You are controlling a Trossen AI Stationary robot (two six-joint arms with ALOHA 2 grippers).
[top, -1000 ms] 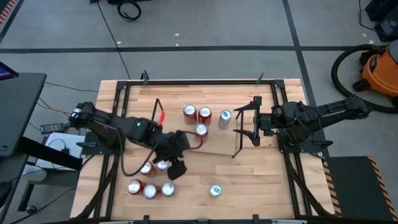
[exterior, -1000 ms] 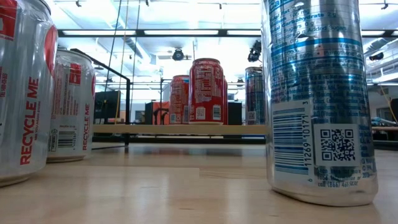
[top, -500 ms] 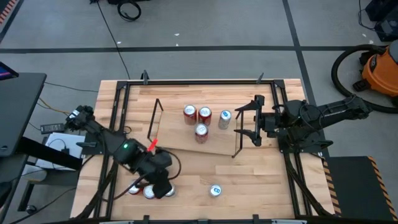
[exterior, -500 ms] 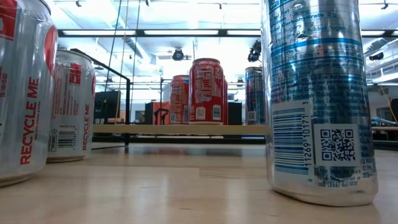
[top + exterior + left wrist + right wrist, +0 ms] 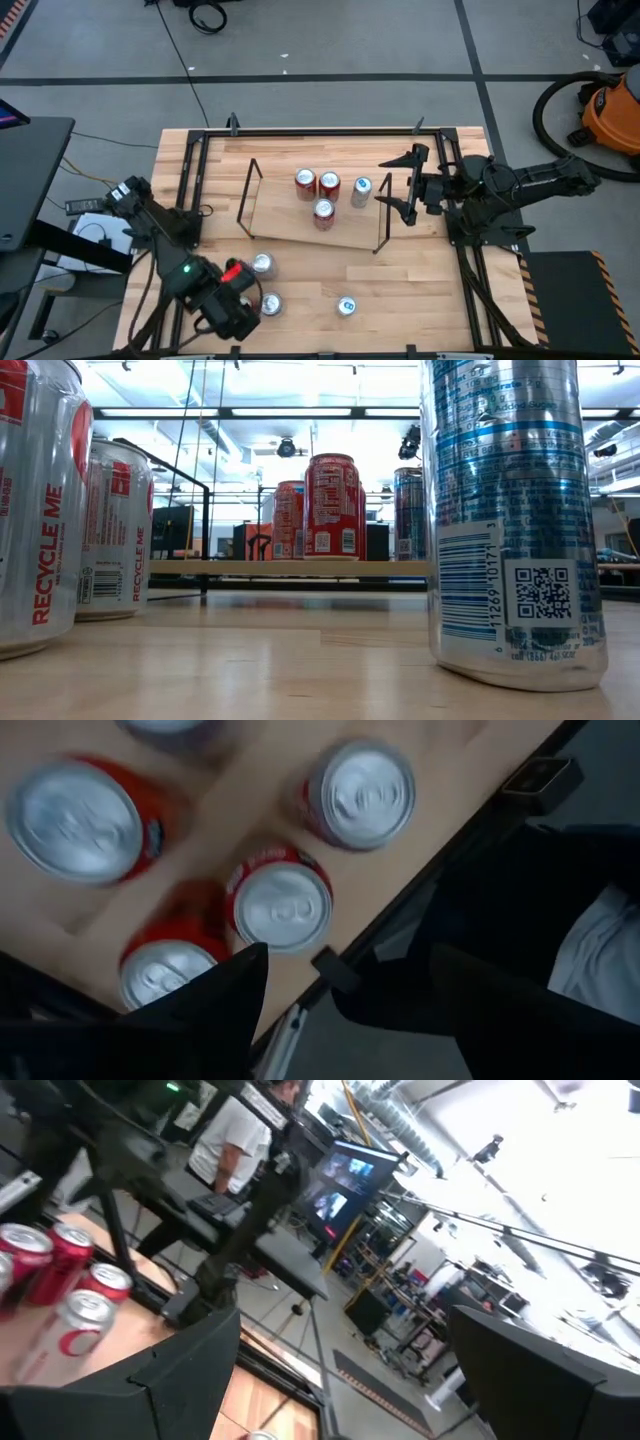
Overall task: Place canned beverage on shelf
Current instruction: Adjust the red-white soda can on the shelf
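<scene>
On the shelf (image 5: 300,226), mid-table: two cans side by side (image 5: 317,183), a third (image 5: 323,212) just in front, a fourth (image 5: 362,190) to their right. Off the shelf, near the front edge: a lone can (image 5: 347,306), more cans (image 5: 263,264) to its left.

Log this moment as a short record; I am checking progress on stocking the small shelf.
shelf: small light-wood board with black wire ends
on shelf: three red cans, one silver-blue can
off shelf: loose red cans, one blue-topped can
left gripper: open, empty, above the loose red cans
right gripper: open, empty, by the shelf's right end
</scene>
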